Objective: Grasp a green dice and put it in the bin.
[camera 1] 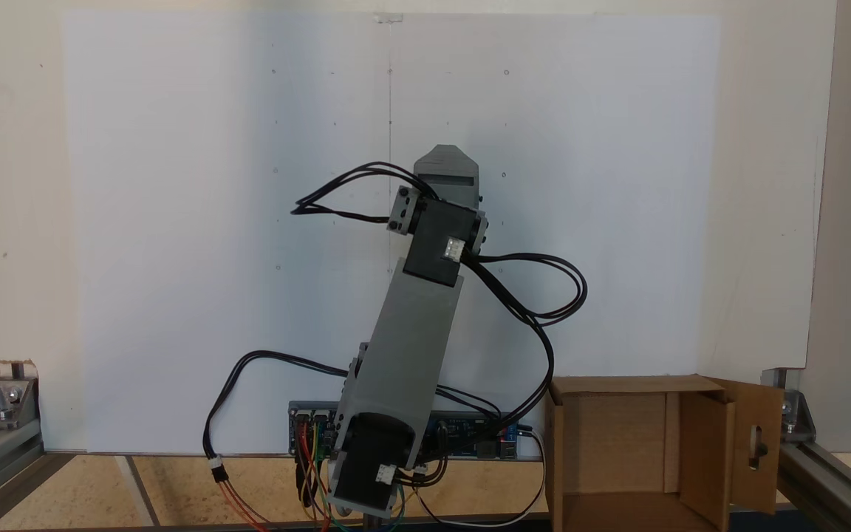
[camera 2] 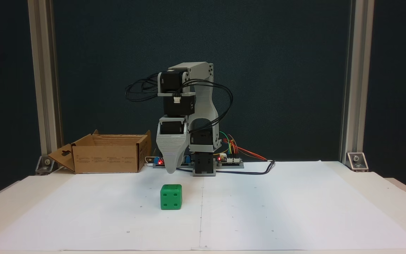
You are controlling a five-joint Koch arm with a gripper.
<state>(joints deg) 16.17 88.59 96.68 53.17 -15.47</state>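
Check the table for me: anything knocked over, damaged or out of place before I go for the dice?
Nothing stands out. The green dice sits flat on the white paper, apart from the gripper hanging above and behind it. The cardboard box stands upright at the back with its flaps open.

- In a fixed view, the green dice (camera 2: 171, 197) shows two faces; its other sides and its underside are turned away.
- In the same view the gripper (camera 2: 171, 170) shows a single grey tapered tip, so whether the jaws are parted or closed cannot be told.
- Seen from above, the arm (camera 1: 411, 347) and the gripper cover whatever lies under them.
- The bin (camera 1: 640, 451) is cut off by the bottom edge of the view from above; in the front view its inside is hidden behind its walls.
- The printing on the bin's front wall is too small to read.
- The arm's base and lower wires run off the bottom edge of the view from above.
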